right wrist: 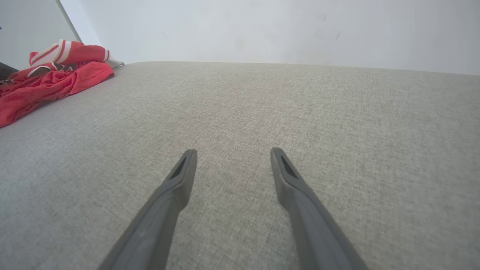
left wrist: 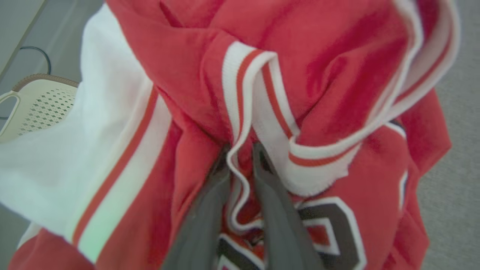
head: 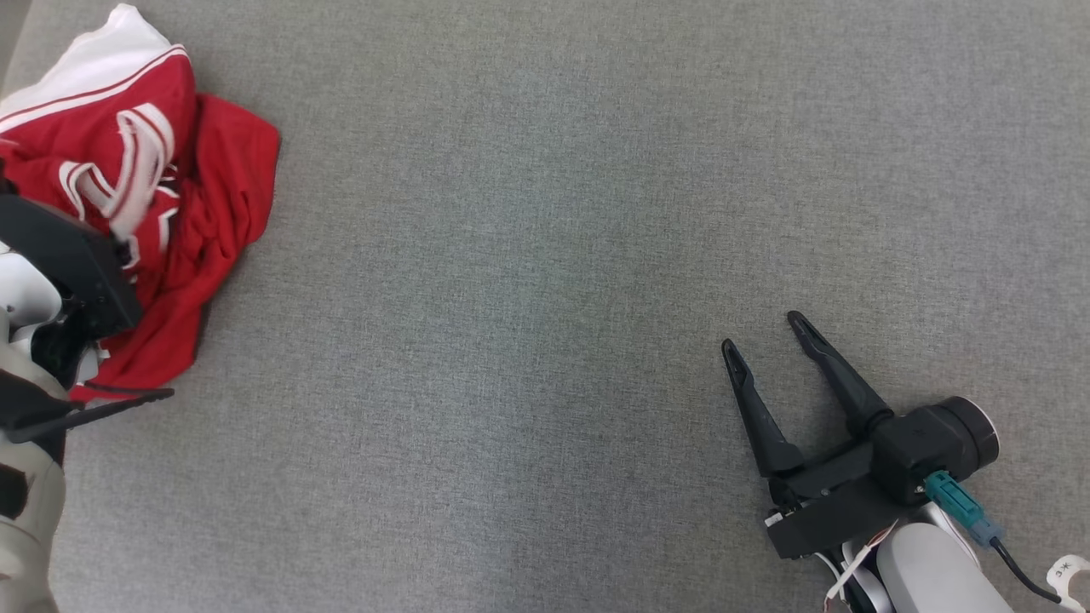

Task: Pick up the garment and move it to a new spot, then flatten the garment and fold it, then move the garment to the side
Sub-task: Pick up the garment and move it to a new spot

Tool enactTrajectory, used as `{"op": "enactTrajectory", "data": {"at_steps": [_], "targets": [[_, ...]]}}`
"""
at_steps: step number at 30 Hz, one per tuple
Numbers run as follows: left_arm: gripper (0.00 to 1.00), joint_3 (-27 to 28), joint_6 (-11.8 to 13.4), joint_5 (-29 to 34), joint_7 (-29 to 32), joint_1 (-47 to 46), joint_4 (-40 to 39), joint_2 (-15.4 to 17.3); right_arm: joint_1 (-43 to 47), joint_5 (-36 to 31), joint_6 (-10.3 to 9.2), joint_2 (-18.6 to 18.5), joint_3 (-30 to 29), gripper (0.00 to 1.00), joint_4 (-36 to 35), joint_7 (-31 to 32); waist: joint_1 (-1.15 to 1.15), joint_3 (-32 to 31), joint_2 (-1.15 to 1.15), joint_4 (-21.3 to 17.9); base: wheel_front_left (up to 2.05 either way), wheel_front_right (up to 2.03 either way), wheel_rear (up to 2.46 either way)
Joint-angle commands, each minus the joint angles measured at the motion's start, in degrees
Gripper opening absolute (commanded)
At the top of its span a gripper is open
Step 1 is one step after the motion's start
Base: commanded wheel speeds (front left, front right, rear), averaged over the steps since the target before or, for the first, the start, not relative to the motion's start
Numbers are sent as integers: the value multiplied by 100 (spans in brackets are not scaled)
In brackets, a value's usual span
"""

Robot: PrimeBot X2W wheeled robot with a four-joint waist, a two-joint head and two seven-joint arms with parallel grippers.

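**Left claw takes the garment by a fold**

Two dark fingers rise close together in the left wrist view. A wavy edge of white-and-red ribbed trim lies in the narrow gap between them, so I judge this claw to be closing on that fold. Trim is a sensible hold, since it looks thicker than the jersey body and is less likely to slip out on a lift. The garment lies crumpled, red with white panels, at the far left of the grey bench. A pick from there leaves the wide bare middle free as the new spot. At the near right, the right claw rests low with its fingers spread and gripping nothing. It is well apart from the cloth, probably out of the way until flattening calls for a second hold. The pick-up is the step in hand; the heap has not yet left the bench.
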Motion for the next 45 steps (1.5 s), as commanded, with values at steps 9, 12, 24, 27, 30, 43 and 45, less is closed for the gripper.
{"op": "enactTrajectory", "data": {"at_steps": [9,12,24,27,30,43,45], "targets": [[0,-89,-45,-14,-1412,159,-267,143,190,89,-8,67,15,100,240,34,1,-389,0,-41,0,0,0],[0,-109,-70,-84,-1727,145,-365,183,196,119,-8,119,30,100,228,28,1,-563,0,-72,0,0,0],[0,-622,-105,-125,-2521,-108,-897,162,492,254,-8,435,79,100,333,27,1,-1491,0,-275,0,0,0],[0,-832,-105,-181,-2606,-170,-1124,206,600,294,-7,544,82,100,363,27,1,-1730,0,-370,0,0,0],[0,-1036,-106,-274,-2623,-185,-1331,188,694,308,-7,640,64,100,377,27,1,-1953,0,-498,0,0,0],[0,-1867,-107,-758,-2363,-158,-2633,116,984,325,-7,938,-72,100,396,28,1,-2525,0,-1267,0,0,0],[0,-1951,-107,-931,-2266,-126,-2866,62,981,318,-7,959,-84,100,405,27,1,-2553,0,-1415,0,0,0]]}}
